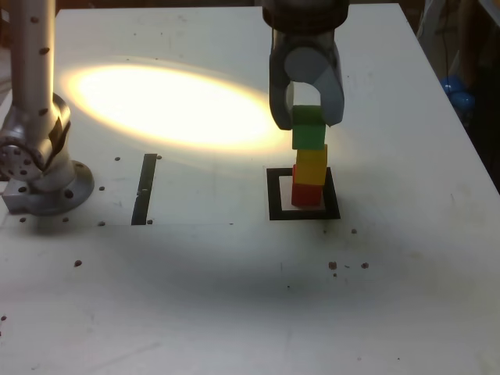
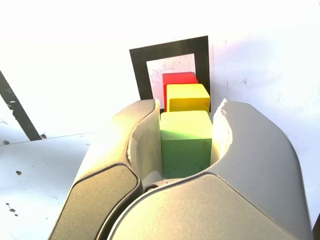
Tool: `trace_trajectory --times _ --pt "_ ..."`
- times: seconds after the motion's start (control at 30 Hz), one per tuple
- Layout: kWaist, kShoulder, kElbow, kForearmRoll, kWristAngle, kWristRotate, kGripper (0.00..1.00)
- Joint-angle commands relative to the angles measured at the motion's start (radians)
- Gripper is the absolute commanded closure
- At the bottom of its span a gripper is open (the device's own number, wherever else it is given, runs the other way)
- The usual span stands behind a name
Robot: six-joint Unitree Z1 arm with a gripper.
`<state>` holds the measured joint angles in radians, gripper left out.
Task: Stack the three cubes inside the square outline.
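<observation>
In the exterior view the red cube [image 1: 307, 194] stands inside the square outline [image 1: 275, 195], with the yellow cube [image 1: 312, 164] on top of it. The green cube [image 1: 308, 129] is held above the column, shifted slightly toward the exterior view's left, and is still clear of the yellow one. My gripper [image 1: 308, 121] comes down from above and is shut on the green cube. The wrist view shows the green cube [image 2: 186, 142] pinched between both fingers of the gripper [image 2: 187, 112], with the yellow cube [image 2: 187, 97], the red cube [image 2: 179, 78] and the square outline [image 2: 170, 50] beyond it.
The arm's metal base [image 1: 39, 172] stands at the exterior view's left. A straight black strip [image 1: 145, 187] lies between the base and the outline. A bright light patch falls on the white table [image 1: 234, 297], and small dark specks dot it. A blue object [image 1: 459, 90] sits past the table's right edge.
</observation>
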<state>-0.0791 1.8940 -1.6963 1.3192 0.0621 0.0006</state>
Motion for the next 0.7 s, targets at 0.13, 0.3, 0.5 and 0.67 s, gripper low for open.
trace_trajectory --times 0.13,0.3,0.5,0.67 --pt "-0.008 0.023 -0.001 -0.015 0.0 -0.004 0.67" --pt "-0.008 0.035 -0.004 -0.021 0.002 -0.004 0.67" --pt "-0.005 0.043 -0.008 -0.019 0.003 -0.003 0.61" --pt "-0.004 0.044 0.001 -0.017 0.009 -0.001 0.15"
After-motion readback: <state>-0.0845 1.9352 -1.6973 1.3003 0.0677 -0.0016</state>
